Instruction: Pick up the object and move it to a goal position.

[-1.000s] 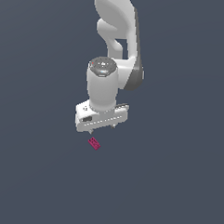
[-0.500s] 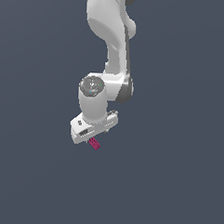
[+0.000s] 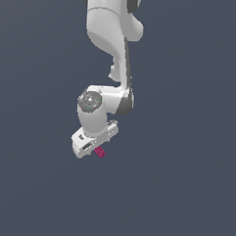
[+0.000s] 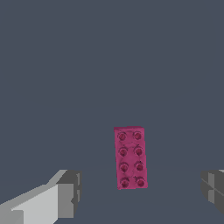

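The white arm reaches down over the plain dark grey worktop [image 3: 184, 192], and its hand [image 3: 93, 149] hangs low, directly above the magenta-pink brick [image 3: 100, 152]. In the exterior view the brick shows only partly, peeking out from under the hand's lower edge on the exterior view's right. The wrist view shows the brick [image 4: 130, 158] lying flat on the worktop, its two rows of studs facing up. The hand [image 4: 140, 192] is open: its two grey fingertips [image 4: 70, 192] stand well apart, one on each long side of the brick, neither touching it, with clear worktop between each fingertip and the brick.
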Available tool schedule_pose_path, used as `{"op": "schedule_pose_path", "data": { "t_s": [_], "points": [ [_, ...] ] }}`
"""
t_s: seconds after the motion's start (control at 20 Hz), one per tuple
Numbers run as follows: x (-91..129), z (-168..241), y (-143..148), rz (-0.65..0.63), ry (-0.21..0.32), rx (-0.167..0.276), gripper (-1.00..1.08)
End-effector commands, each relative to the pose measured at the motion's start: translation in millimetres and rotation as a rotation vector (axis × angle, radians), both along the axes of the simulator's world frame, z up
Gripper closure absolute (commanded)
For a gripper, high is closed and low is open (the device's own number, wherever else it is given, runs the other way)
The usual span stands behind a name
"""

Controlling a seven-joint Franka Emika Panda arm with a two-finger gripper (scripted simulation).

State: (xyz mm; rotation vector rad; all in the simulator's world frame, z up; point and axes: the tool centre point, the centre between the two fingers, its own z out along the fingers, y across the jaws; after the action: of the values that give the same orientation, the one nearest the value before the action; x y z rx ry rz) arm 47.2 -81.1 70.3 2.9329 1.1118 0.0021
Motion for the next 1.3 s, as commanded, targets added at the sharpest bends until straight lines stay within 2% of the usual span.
{"op": "schedule_pose_path", "data": {
  "t_s": [0.0,0.45,0.9,1.2,1.25],
  "points": [
    [0,-5,-2,0.021,0.002,0.002,-0.92],
    [0,-11,-4,0.03,0.003,0.004,-0.92],
    [-1,-50,-4,0.034,0.003,0.004,-0.92],
    [0,-58,-4,0.034,0.003,0.004,-0.92],
    [0,-58,-4,0.034,0.003,0.004,1.08]
  ]
}}
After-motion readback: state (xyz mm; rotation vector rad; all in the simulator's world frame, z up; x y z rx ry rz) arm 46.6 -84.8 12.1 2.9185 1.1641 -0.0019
